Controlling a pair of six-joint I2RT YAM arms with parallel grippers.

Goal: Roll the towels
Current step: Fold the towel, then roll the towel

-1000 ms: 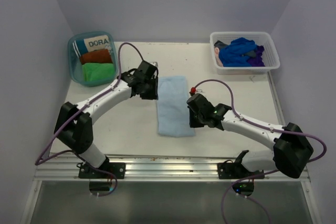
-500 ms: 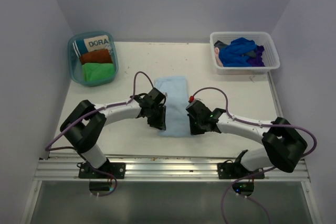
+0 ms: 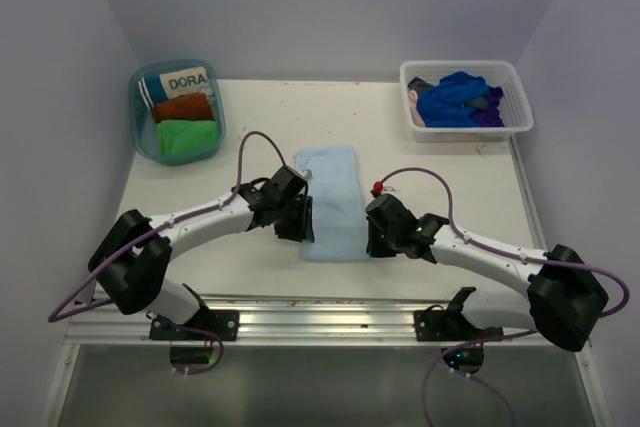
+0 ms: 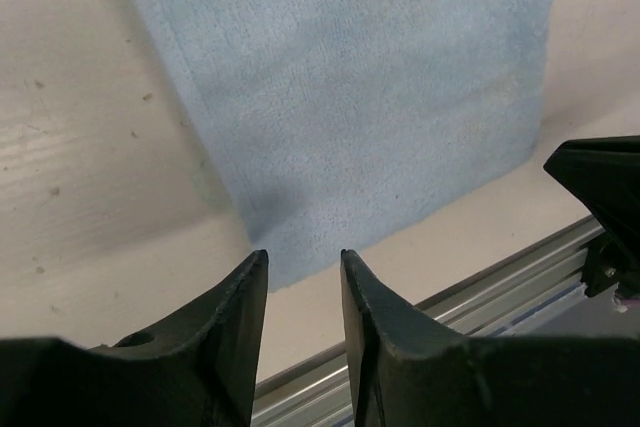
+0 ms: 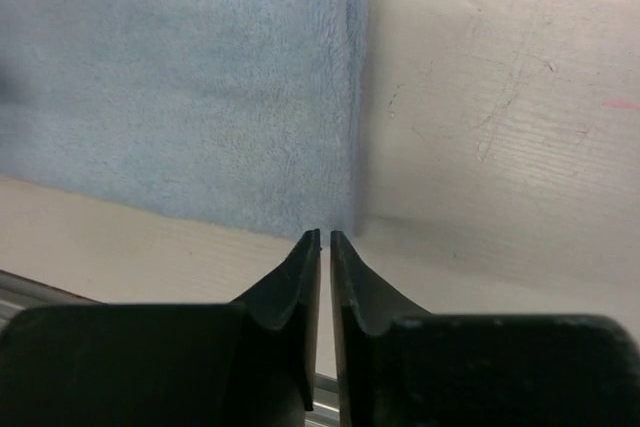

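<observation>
At the near corners of the towel (image 3: 330, 202), flat on the worktop (image 3: 450, 172), the left fingers (image 4: 235, 317) stand slightly open and the right fingers (image 5: 295, 287) nearly closed, both empty, so the right pair may only push the thin hem, not catch it.

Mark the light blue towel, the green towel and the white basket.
Light blue towel (image 3: 332, 197): top view, middle of the flat cloth.
Green towel (image 3: 188, 137): top view, middle of its upper face.
White basket (image 3: 466, 131): top view, its near wall.
</observation>
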